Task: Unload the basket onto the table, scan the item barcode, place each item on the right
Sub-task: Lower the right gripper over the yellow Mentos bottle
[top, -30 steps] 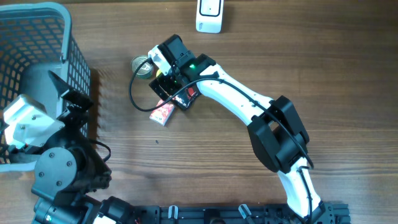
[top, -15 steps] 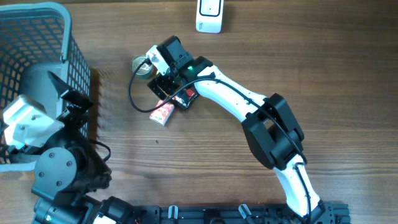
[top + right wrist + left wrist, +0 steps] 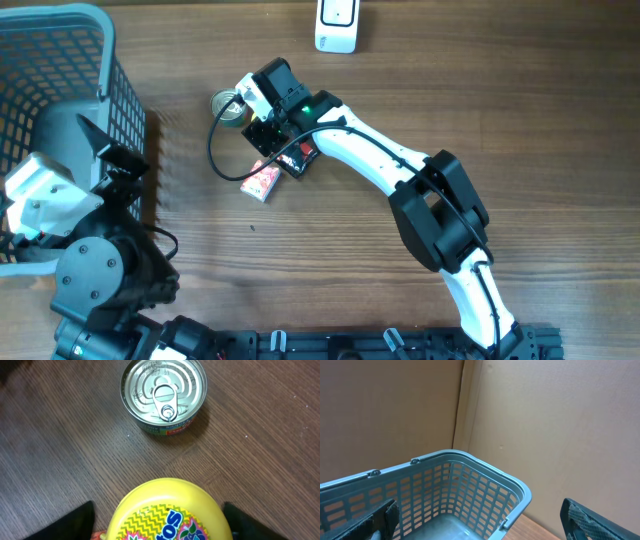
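Overhead, my right arm (image 3: 380, 165) reaches from the near edge across the worktop (image 3: 450, 100). Its elbow is bent and its wrist points down over a can (image 3: 230, 106) and a red box (image 3: 261, 181). My left arm (image 3: 90, 260) is folded beside the basket (image 3: 120, 100).

From my left wrist, the left jaws are spread wide above the basket's rim.

From my right wrist, the yellow tub (image 3: 167, 510) stands upright on the worktop near the can. Its lid is printed with zigzags and what seems to be fruit. It sits between my right fingers (image 3: 75, 522). The right jaws straddle it, but I cannot tell whether they pinch it.
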Tool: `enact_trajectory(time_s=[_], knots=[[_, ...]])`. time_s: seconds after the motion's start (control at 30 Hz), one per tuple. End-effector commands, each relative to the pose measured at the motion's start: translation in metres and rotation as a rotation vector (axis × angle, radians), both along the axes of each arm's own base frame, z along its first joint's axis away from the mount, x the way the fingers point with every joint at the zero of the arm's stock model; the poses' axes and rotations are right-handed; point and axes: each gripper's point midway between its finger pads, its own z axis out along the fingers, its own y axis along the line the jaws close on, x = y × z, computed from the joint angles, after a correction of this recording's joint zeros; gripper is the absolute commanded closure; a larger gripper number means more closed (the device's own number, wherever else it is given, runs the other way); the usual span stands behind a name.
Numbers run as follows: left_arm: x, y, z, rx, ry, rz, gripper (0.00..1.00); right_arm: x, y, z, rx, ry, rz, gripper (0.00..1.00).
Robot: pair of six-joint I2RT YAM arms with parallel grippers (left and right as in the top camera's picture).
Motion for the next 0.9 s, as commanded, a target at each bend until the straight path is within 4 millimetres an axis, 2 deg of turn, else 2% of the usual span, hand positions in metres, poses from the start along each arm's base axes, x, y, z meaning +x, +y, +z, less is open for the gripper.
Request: enact_trajectory(time_s=[0.0, 0.23, 0.3, 0.43, 0.63, 0.87], knots=[[-0.004, 0.004, 0.004, 0.0, -0.006, 0.019, 0.0, 0.0, 0.002, -0.005, -0.011, 0.002, 0.001, 0.15], [-0.004, 0.004, 0.004, 0.0, -0.006, 0.019, 0.0, -0.003, -0.001, -0.008, -0.026, 0.017, 0.001, 0.37], [-0.004, 0.004, 0.004, 0.0, -0.006, 0.019, 0.0, -0.006, -0.003, -0.01, -0.041, 0.028, 0.007, 0.4], [-0.004, 0.004, 0.004, 0.0, -0.006, 0.019, 0.0, -0.011, -0.008, -0.015, -0.064, 0.053, 0.01, 0.44], [-0.004, 0.004, 0.004, 0.0, -0.006, 0.019, 0.0, -0.017, -0.013, -0.019, -0.099, 0.066, 0.042, 0.44], [-0.004, 0.004, 0.004, 0.0, -0.005, 0.019, 0.0, -0.036, -0.028, -0.03, -0.207, 0.086, 0.188, 0.46]])
